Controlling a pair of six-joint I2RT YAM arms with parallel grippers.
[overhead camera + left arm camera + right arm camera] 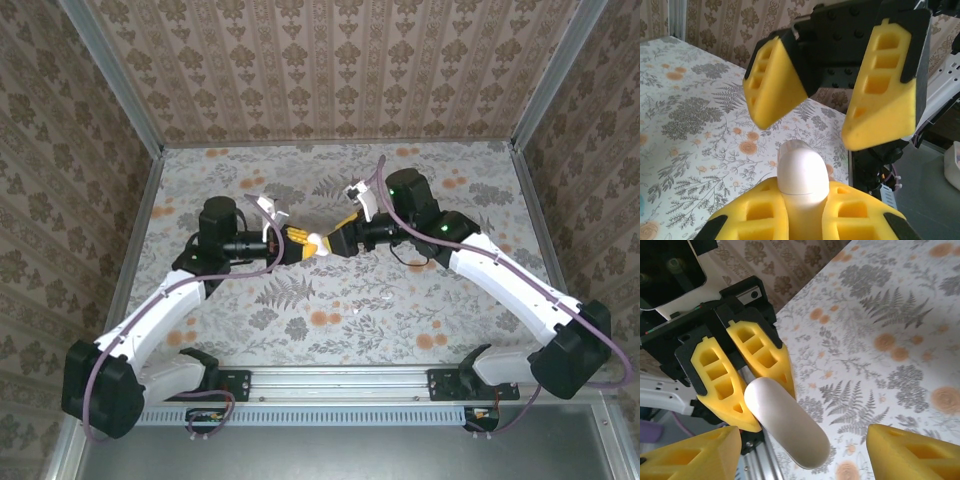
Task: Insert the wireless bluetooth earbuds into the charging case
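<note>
Your left gripper [802,196] is squeezed tight on the white charging case [802,170], at the bottom middle of the left wrist picture. Only the low end of the case sits between the yellow fingers [732,215]. Its round top sticks out free. Your right gripper [812,131] hangs just above it, in the top half of that picture. Its jaws are apart and there is nothing in them. In the top picture both grippers meet near the middle, up in the air over the flowery table [420,310].

Here is what can go wrong.
- The case is smooth and round, and the hold on it is small. If your right gripper bumps it from one side, it can tip or pop out and fall to the table.
- If the right jaws shut too far up on the round end, they can slide off, like off a wet pebble.
- If both grippers pull in different ways at once, the case can twist and slip from both.
- If your left gripper lets go before the right one has a good hold, the case drops.
- The two sets of yellow fingers are very close, so they can knock each other too.
- I cannot tell if the lid is open or which way it faces, so you could grab the wrong end.
</note>
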